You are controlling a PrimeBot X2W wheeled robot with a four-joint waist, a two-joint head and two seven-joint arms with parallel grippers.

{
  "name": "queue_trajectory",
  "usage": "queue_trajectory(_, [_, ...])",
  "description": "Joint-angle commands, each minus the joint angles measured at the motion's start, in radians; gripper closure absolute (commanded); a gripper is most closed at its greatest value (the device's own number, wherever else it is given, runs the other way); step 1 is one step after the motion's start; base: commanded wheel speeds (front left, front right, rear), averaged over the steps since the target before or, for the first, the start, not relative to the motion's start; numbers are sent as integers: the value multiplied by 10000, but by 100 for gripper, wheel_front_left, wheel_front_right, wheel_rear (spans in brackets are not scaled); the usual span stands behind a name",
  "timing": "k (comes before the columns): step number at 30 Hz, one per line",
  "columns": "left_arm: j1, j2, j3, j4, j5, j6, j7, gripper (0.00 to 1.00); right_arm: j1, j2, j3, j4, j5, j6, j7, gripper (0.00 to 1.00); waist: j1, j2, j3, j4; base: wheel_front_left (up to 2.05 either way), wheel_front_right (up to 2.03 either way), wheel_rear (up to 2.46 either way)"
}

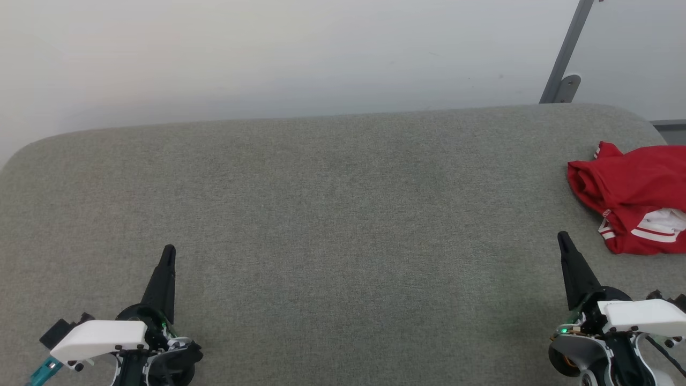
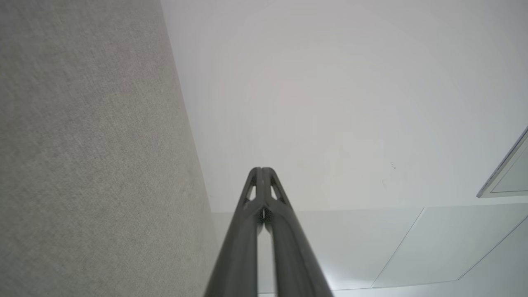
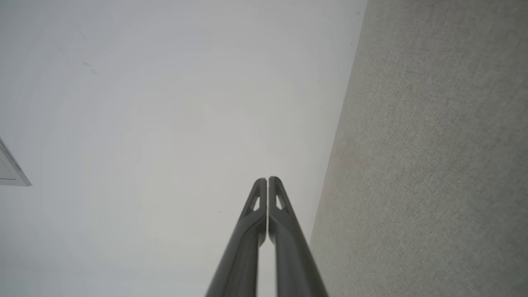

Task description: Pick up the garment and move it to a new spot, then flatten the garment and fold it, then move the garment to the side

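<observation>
Jaws on both arms clenched, nothing between them. Left gripper [image 1: 169, 251] and right gripper [image 1: 563, 236] stand at the near side of the grey fabric surface [image 1: 343, 214], well apart. The garment [image 1: 635, 187] lies crumpled at that surface's right edge, red with white striped trim showing, near the right gripper, not touching it.

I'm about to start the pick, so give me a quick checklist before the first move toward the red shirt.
1. Locate the garment: ok, crumpled at the right end of the grey surface.
2. Whole garment in view: not ok, cut off by the head view's right edge.
3. Free right pincer: ok, shut, empty, just short of the garment.
4. Free left pincer: ok, shut, empty.
5. Pincers opened for grasping: not ok.
</observation>
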Motion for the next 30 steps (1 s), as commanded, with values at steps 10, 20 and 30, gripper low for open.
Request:
queue_trajectory(10, [-122,10,21,-1,-22,-57,33,100,-43,19,-11,-23,37,-3,22,100,0,0,0,0,0,0,0])
queue_trajectory(20, [-121,12,19,-2,-24,-57,31,100,-43,19,-10,-23,38,-3,21,100,0,0,0,0,0,0,0])
queue_trajectory(30, [-121,10,18,-2,-26,-57,29,100,-43,18,-10,-23,39,-3,20,100,0,0,0,0,0,0,0])
